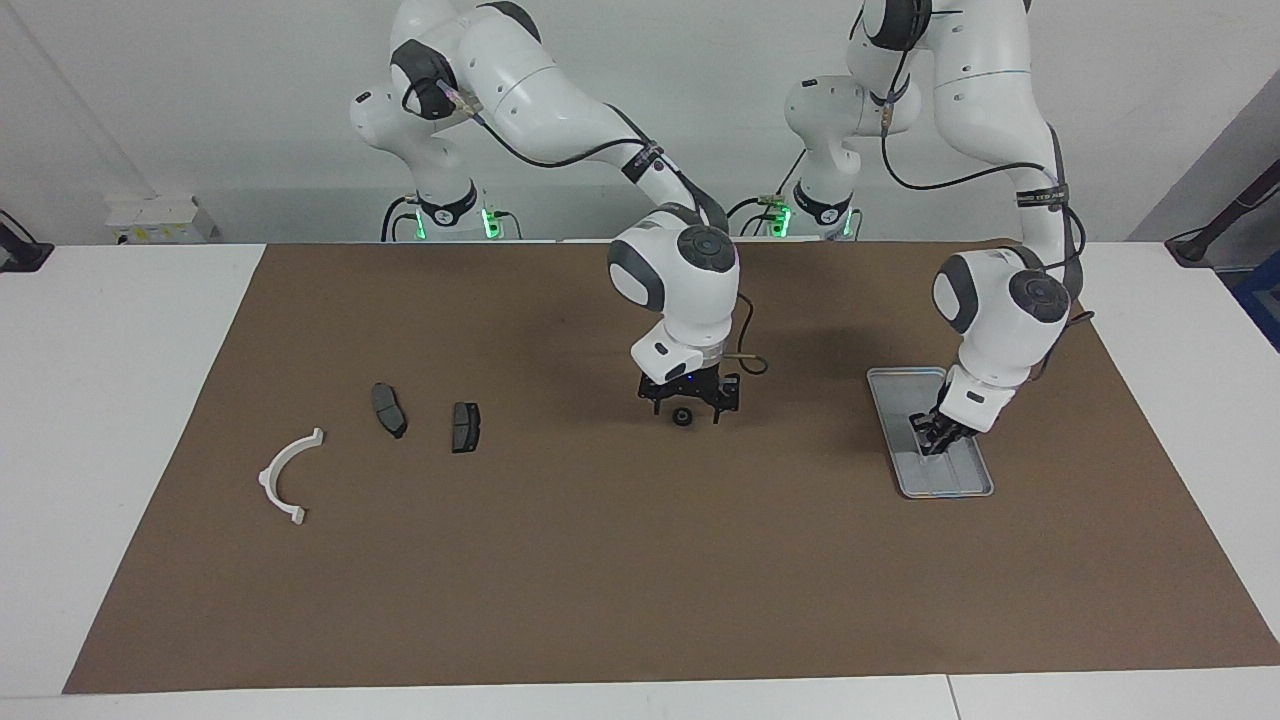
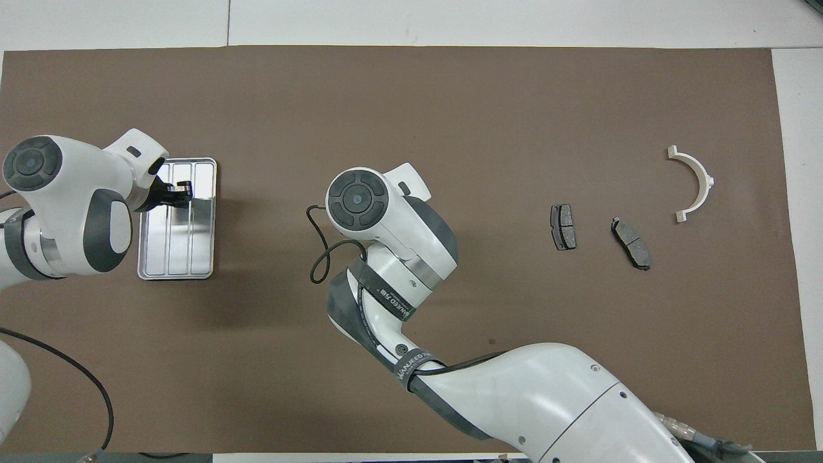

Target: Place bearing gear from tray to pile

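Note:
A small black bearing gear (image 1: 682,417) is at the middle of the brown mat, between the tray and the pile. My right gripper (image 1: 688,408) is low over it, fingers apart on either side of it. In the overhead view the right arm's hand hides the gear and the gripper. The silver tray (image 1: 945,487) (image 2: 186,254) lies toward the left arm's end. My left gripper (image 1: 932,438) (image 2: 180,191) reaches down into the tray. The pile is two dark plates (image 1: 389,409) (image 1: 465,427) and a white arc bracket (image 1: 285,480), toward the right arm's end.
The brown mat (image 1: 640,580) covers most of the white table. In the overhead view the plates (image 2: 563,226) (image 2: 631,242) and the bracket (image 2: 697,183) lie apart from each other. A loose black cable (image 1: 750,360) hangs from the right arm's wrist.

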`<state>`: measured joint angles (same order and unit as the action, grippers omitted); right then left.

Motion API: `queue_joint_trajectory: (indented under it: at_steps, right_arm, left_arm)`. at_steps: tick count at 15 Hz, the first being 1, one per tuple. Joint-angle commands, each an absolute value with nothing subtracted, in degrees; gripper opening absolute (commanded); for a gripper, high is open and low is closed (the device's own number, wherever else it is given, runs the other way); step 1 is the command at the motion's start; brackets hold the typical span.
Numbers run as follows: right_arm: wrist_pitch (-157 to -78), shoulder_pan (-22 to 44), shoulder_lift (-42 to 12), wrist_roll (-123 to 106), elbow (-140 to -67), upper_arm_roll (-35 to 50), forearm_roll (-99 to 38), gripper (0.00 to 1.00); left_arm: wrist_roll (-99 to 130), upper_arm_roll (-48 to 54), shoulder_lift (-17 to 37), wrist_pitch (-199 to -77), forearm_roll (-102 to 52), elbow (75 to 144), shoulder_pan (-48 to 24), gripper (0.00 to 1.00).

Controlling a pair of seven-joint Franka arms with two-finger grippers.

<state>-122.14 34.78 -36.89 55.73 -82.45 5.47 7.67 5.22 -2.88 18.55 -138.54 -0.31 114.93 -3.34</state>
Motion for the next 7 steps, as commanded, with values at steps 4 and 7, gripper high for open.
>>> queue_joint_trajectory:
  at_steps: [4, 7]
  right_arm:
    - [-123.75, 34.01, -33.58, 52.21, -88.50, 6.15, 4.92, 1.00]
    - [-123.75, 34.01, -33.49, 51.33, -88.85, 6.06, 3.34, 1.00]
  left_arm:
    - [16.68, -1.50, 17.49, -129.65, -0.18, 108.90, -7.64, 0.00]
    - [17.84, -1.49, 17.23, -128.76, -0.18, 108.63, -8.26, 0.00]
